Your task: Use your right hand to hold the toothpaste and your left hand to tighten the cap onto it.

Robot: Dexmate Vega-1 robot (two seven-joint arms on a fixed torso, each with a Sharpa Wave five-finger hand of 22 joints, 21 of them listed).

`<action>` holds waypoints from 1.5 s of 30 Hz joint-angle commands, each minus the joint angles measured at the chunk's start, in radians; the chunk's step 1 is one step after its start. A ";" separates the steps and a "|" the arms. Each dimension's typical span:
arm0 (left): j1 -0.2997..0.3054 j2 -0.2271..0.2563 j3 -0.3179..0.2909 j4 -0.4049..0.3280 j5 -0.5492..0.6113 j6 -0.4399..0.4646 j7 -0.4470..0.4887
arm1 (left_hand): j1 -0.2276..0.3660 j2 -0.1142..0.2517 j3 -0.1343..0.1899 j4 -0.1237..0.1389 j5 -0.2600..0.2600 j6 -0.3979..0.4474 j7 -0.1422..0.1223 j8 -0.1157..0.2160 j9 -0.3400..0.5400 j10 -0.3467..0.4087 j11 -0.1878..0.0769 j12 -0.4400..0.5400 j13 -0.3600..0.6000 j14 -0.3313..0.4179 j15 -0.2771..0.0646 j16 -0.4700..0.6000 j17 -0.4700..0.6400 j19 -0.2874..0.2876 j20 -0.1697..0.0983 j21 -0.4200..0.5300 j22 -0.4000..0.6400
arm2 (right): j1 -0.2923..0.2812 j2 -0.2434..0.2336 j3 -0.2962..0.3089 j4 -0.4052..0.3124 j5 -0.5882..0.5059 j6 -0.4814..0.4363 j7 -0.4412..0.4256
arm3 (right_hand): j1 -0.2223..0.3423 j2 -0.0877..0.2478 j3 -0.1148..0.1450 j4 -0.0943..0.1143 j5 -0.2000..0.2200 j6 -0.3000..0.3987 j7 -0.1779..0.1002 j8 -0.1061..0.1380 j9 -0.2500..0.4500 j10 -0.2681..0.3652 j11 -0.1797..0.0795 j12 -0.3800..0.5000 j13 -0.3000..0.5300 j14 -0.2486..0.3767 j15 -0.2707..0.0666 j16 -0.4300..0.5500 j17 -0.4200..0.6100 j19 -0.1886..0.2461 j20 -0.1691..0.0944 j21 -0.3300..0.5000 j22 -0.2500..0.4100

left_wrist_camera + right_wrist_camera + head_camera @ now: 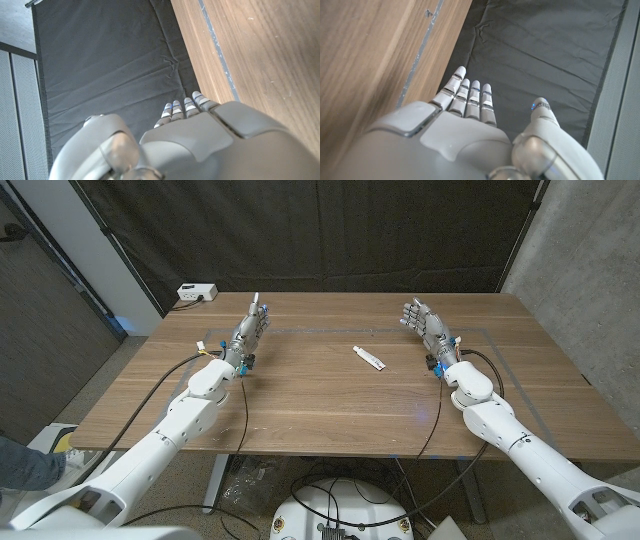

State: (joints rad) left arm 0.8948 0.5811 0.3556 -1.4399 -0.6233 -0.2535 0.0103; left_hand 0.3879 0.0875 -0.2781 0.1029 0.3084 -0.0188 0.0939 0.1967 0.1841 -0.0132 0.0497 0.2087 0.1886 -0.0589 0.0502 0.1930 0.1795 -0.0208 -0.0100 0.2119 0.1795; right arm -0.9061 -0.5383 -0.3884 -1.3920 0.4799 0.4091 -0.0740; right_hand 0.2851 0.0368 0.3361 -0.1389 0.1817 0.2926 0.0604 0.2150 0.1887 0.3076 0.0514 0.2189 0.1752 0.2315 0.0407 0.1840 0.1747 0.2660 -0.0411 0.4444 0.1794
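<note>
Wooden table [330, 405]: one toothpaste [370, 358], cap unclear; two empty hands, left hand [250, 328], right hand [424, 324]

Bench [300, 400]: brown wood grain. Toothpaste [371, 358]: white tube. Left hand [249, 328] and right hand [425, 323]: grey, fingers [470, 97] banded grey and white. Backdrop curtain [330, 230]: black. Small box [197, 293] at the far bench corner: white.

the palm of the left hand [200, 140] shows with its fingers [185, 107] straight and close together, holding nothing. beside it runs the wooden table [260, 60], and a dark curtain [110, 65] hangs beyond the table's edge.
</note>
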 commanded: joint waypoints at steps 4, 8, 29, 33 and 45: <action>0.030 0.042 -0.008 -0.031 0.023 -0.036 -0.031 | 0.029 0.002 0.000 -0.016 -0.001 0.036 -0.003 0.016 0.002 0.059 0.001 0.021 0.001 0.061 -0.005 0.015 0.003 0.057 -0.002 0.021 0.002 | -0.122 0.001 0.017 -0.115 -0.326 0.083 -0.288 | 0.036 -0.005 0.005 -0.018 0.007 0.017 -0.027 -0.002 0.004 0.055 -0.023 0.019 0.005 0.044 -0.011 0.011 0.004 0.041 -0.016 0.007 0.003; 0.014 0.054 -0.002 -0.003 0.018 -0.047 -0.084 | 0.045 0.001 -0.002 -0.024 -0.006 0.092 -0.013 0.028 0.002 0.127 0.004 0.035 0.001 0.130 -0.012 0.024 0.003 0.125 0.004 0.037 0.001 | -0.141 0.006 0.017 -0.141 -0.436 0.066 -0.372 | 0.044 -0.006 0.006 -0.020 0.008 0.020 -0.025 -0.002 0.004 0.063 -0.026 0.020 0.005 0.051 -0.014 0.011 0.004 0.050 -0.013 0.009 0.003; 0.029 0.080 0.006 -0.047 0.067 -0.042 -0.059 | 0.060 0.000 -0.008 -0.028 -0.014 0.148 -0.023 0.029 0.002 0.196 -0.009 0.038 0.000 0.198 -0.020 0.021 0.003 0.183 0.015 0.040 -0.001 | -0.174 -0.021 -0.050 -0.290 -0.855 -0.121 -0.593 | 0.111 -0.005 0.021 -0.032 0.012 0.056 -0.049 0.003 0.006 0.132 -0.042 0.036 0.007 0.096 -0.026 0.013 0.004 0.085 -0.018 0.012 0.003; 0.045 0.079 0.000 -0.058 0.072 -0.052 -0.041 | 0.061 0.001 -0.008 -0.028 -0.015 0.152 -0.022 0.029 0.002 0.196 -0.011 0.036 0.000 0.198 -0.021 0.019 0.003 0.180 0.015 0.038 -0.001 | -0.167 -0.033 -0.061 -0.302 -0.852 -0.145 -0.571 | 0.132 -0.003 0.026 -0.034 0.012 0.072 -0.048 0.007 0.006 0.159 -0.045 0.043 0.008 0.103 -0.028 0.012 0.005 0.088 -0.017 0.010 0.004; 0.081 0.074 -0.010 -0.090 0.113 -0.115 -0.001 | 0.066 0.004 -0.007 -0.028 -0.017 0.166 -0.028 0.030 0.002 0.205 -0.018 0.034 0.000 0.204 -0.023 0.016 0.003 0.177 0.019 0.032 -0.001 | -0.186 -0.072 -0.085 -0.455 -0.968 -0.395 -0.549 | 0.186 -0.006 0.036 -0.040 0.013 0.100 -0.075 0.013 0.008 0.171 -0.064 0.041 0.010 0.112 -0.029 0.008 0.005 0.094 -0.013 0.006 0.003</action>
State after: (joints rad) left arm 0.9512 0.6595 0.3526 -1.5103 -0.5567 -0.3042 -0.0317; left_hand 0.4450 0.0931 -0.2865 0.0811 0.2920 0.1395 0.0663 0.2262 0.1839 0.1824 0.0392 0.2438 0.1861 0.1320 0.0285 0.2105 0.1791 0.1585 0.0056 0.2469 0.1768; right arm -1.0863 -0.5813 -0.4449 -1.7483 -0.3951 0.1778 -0.6344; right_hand 0.4505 0.0328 0.3645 -0.1780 0.1886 0.3707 -0.0021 0.2151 0.1934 0.4737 -0.0014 0.2593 0.1814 0.3366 0.0126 0.1891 0.1745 0.3500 -0.0391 0.4523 0.1792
